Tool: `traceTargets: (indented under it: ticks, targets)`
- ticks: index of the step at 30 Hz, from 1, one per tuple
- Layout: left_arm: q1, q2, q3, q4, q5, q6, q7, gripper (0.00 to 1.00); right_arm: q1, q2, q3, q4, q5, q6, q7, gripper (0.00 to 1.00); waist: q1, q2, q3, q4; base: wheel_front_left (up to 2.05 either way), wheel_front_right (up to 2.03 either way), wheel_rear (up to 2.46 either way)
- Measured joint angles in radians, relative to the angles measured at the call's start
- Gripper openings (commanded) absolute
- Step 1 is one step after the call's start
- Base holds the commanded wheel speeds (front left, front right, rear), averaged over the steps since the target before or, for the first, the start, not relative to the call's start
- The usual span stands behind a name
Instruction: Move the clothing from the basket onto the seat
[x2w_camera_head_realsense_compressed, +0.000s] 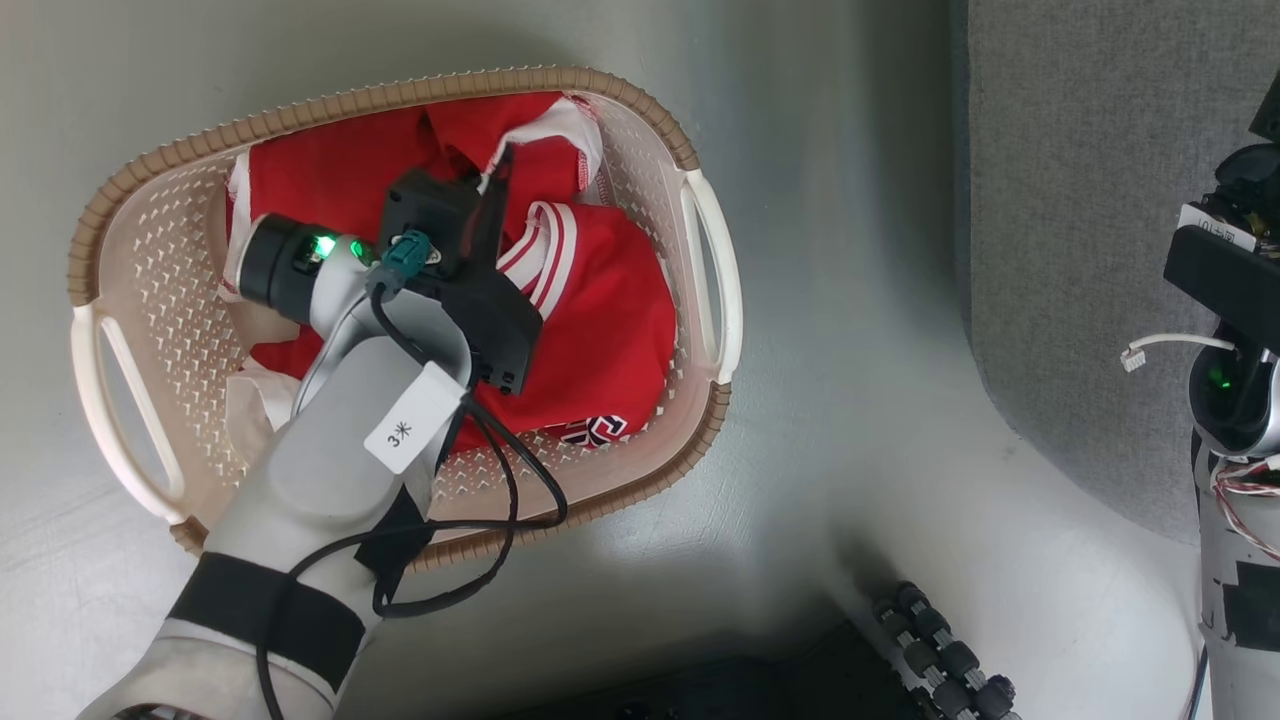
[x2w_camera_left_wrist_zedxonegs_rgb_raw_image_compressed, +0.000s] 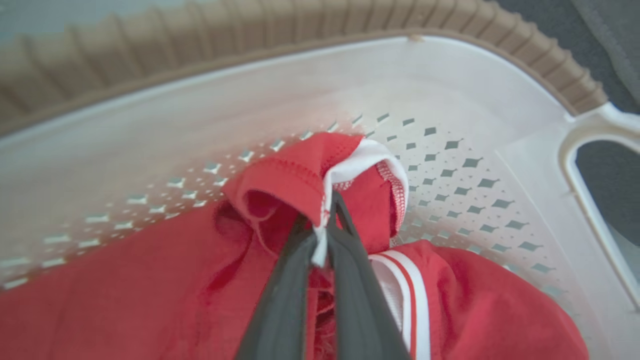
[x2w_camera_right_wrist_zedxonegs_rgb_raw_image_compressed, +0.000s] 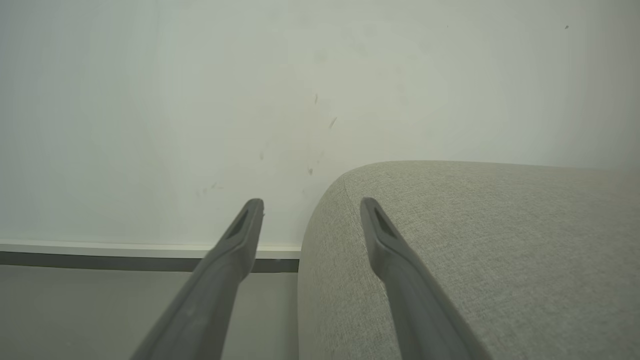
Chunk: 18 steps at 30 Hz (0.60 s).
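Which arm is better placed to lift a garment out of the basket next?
Left. The left pincer is inside the basket, shut on a fold of the red clothing. The right pincer is open by the seat, holding nothing.

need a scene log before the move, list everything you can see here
clothing: two it seems, red with white trim, in the basket
laundry basket: one, cream with brown rim, on the floor
sofa: one, grey woven fabric, right of the basket
floor: pale grey, under basket and sofa
wall: off-white, behind the sofa, with a white skirting board
left arm: one, pale grey, black cable and white tag on it, in the basket, jaws shut on a clothing fold
right arm: one, black and silver, by the sofa, jaws open, empty
roller wheel: one, black, bottom of the head view
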Motion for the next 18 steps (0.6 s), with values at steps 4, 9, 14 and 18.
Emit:
traceTargets:
  ticks: [4, 9, 14, 18]
  targets:
    - [0.000, 0.000, -0.025, 0.005, -0.007, -0.004, -0.009, 0.00, -0.010, -0.001, -0.004, 0.008, -0.012, 0.001, 0.000, 1.00, 0.0000, 0.0000, 0.000, 0.000, 0.00, 0.00, 0.00]
    - [0.009, 0.000, -0.065, 0.004, -0.026, -0.021, -0.021, 0.00, -0.012, -0.006, -0.009, 0.047, -0.022, 0.009, 0.000, 1.00, 0.0001, 0.0001, -0.011, 0.007, 0.00, 0.00, 0.00]
    - [0.047, 0.000, -0.095, -0.025, -0.065, -0.035, -0.034, 0.00, -0.010, -0.010, -0.008, 0.097, -0.030, 0.017, 0.000, 1.00, 0.0000, 0.0000, -0.038, 0.022, 0.00, 0.00, 0.00]
    - [0.082, 0.000, -0.117, -0.052, -0.085, -0.047, -0.035, 0.00, -0.004, -0.014, -0.007, 0.140, -0.038, 0.026, 0.000, 1.00, 0.0000, 0.0000, -0.070, 0.037, 0.00, 0.00, 0.00]
